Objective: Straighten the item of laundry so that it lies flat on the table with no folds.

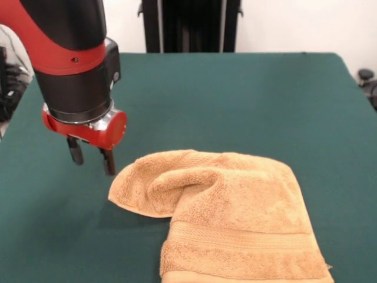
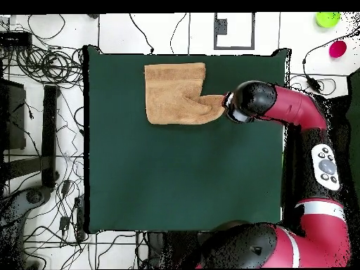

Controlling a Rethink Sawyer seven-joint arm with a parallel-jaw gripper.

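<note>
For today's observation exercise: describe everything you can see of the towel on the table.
The towel is tan-orange terry cloth with a woven band and hem across its nearest short edge. It lies on the dark green table, not flat: one part is folded over, forming a rounded flap with a ridge that points toward the gripper. The open gripper hangs beside that flap, apparently not touching it. From overhead, its outline is L-shaped.

The towel is lying on the table at lower centre of the front view; the tool is hanging just left of it.
</note>
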